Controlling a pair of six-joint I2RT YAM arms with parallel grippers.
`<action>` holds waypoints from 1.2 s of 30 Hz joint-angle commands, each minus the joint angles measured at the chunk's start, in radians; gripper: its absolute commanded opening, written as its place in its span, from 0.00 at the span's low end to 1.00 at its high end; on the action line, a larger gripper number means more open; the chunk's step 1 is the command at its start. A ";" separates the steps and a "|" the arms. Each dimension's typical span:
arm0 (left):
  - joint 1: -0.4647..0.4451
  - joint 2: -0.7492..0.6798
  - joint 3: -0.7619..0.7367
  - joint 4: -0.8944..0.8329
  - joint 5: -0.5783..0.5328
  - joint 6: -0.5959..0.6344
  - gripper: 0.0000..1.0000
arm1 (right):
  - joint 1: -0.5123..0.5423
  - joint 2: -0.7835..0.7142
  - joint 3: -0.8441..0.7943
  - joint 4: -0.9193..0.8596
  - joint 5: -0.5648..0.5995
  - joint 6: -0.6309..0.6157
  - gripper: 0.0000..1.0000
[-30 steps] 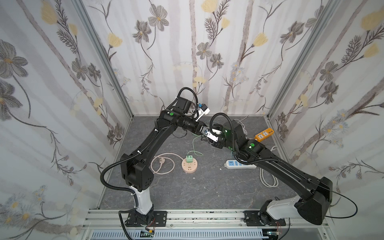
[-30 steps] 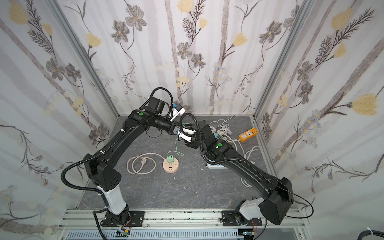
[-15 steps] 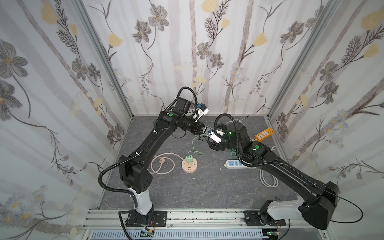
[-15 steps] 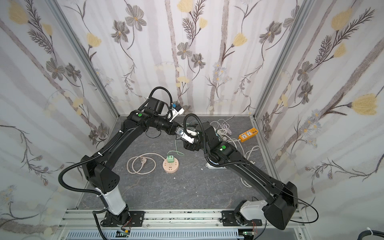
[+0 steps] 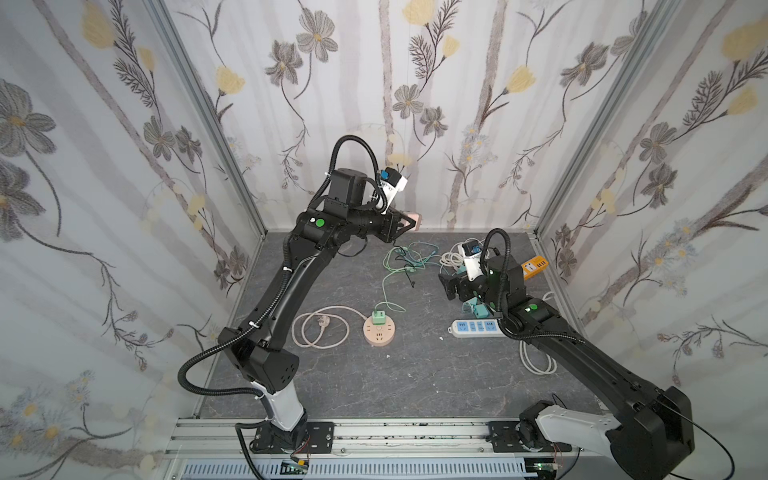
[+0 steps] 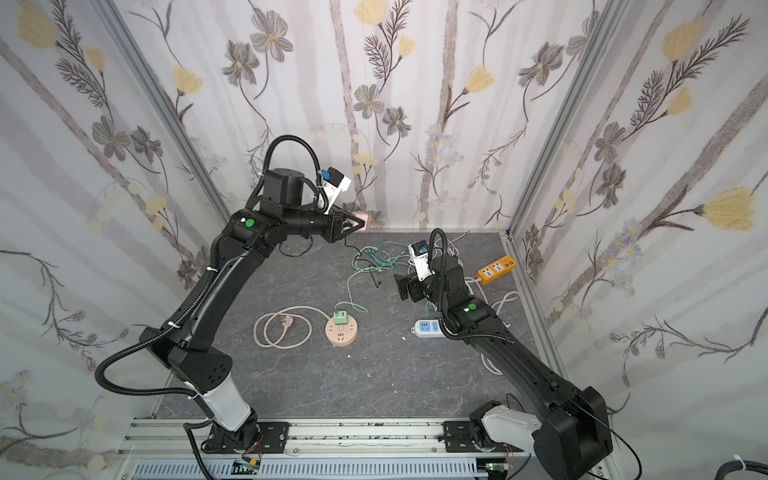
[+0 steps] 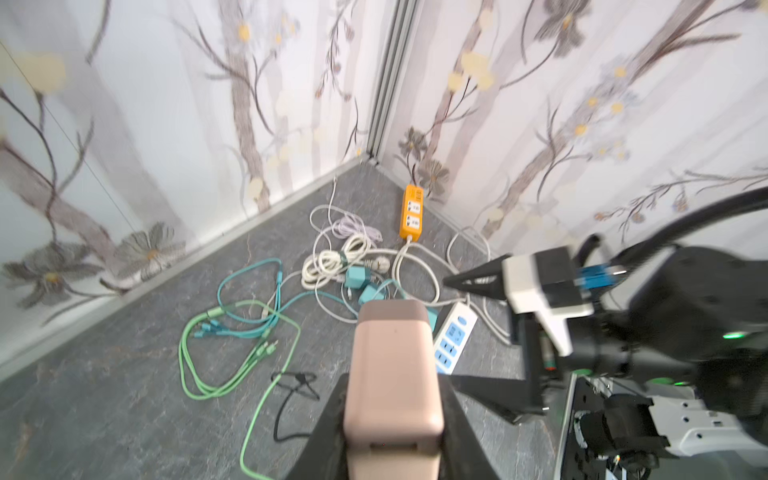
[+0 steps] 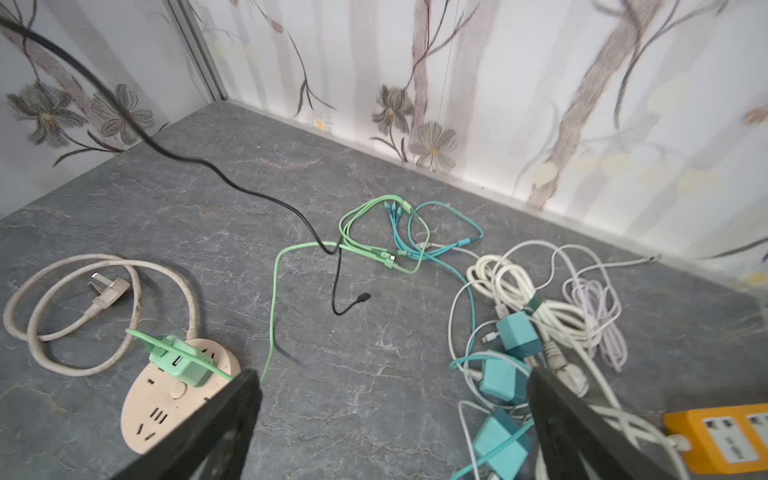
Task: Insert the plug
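My left gripper point(image 7: 395, 378) is held up near the back wall, shut on a pinkish-brown block point(image 7: 392, 365) that also shows in both top views point(image 5: 414, 219) point(image 6: 360, 217). A thin black cable point(image 8: 266, 195) drops from that gripper's side to the floor. Its small plug point(image 8: 363, 296) lies loose on the grey mat, and its upper end is hidden. My right gripper point(image 8: 390, 386) hovers low over the mat, to the right of the plug in both top views point(image 5: 451, 286) point(image 6: 405, 286). It is open wide with nothing between its fingers.
A round beige socket point(image 5: 378, 332) carries a green charger point(image 5: 377, 319) and a coiled cord. A white and blue power strip point(image 5: 473, 327), an orange strip point(image 5: 535, 264), teal chargers point(image 8: 503, 378), white cable coils point(image 8: 540, 299) and green and teal cable loops point(image 8: 386, 232) crowd the back right.
My right gripper has pulled away from the left gripper, moving right and down, and has opened wide. The left gripper still holds the block but has moved up, away from the middle.
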 commanded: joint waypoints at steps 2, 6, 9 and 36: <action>0.006 -0.018 0.103 0.065 -0.052 -0.037 0.00 | -0.025 0.082 0.038 0.078 -0.128 0.151 0.98; 0.011 0.003 0.168 0.027 -0.028 -0.017 0.00 | -0.037 0.201 0.082 0.213 -0.418 0.084 0.93; 0.012 0.010 0.178 0.019 -0.014 -0.017 0.00 | -0.037 0.329 0.144 0.357 -0.605 0.066 0.90; 0.062 -0.017 0.096 0.049 -0.003 -0.038 0.00 | 0.059 0.754 0.593 0.323 -0.401 -0.121 0.17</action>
